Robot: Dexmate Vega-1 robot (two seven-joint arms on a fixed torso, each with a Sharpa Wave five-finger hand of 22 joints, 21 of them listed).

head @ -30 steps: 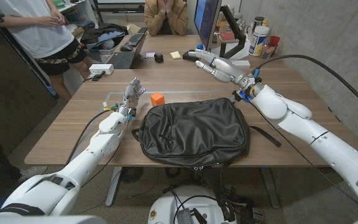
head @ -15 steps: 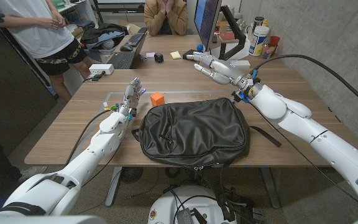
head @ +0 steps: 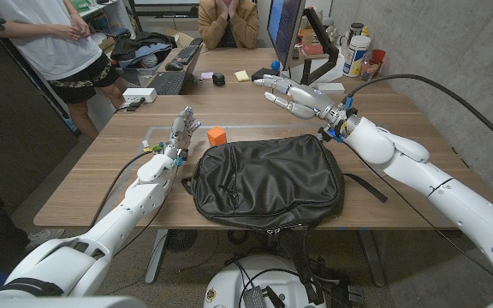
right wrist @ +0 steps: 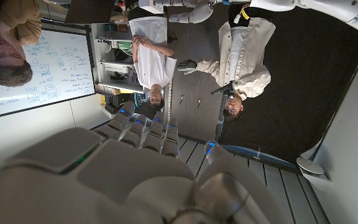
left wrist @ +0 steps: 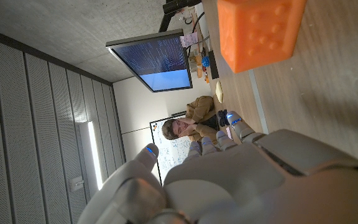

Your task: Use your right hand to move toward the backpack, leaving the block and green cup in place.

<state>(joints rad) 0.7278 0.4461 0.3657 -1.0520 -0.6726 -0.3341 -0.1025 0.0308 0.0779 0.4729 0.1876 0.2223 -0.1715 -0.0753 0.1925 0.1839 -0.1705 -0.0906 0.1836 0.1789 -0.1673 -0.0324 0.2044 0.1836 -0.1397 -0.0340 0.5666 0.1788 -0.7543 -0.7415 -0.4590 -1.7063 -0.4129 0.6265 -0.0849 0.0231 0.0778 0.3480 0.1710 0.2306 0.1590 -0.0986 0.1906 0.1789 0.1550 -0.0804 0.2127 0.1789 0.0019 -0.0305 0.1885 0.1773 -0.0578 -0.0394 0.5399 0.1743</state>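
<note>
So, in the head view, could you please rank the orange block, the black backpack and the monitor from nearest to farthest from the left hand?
From the left hand:
1. Orange block, just beside the hand, toward the table's middle.
2. Black backpack, past the block, at the near edge.
3. Monitor, at the far side.

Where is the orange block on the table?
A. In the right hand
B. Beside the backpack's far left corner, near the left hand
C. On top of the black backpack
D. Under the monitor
B: the head view shows the orange block on the table beside the backpack, close to the left hand.

glossy black backpack [head: 268,178]; wooden table [head: 109,167]
</note>
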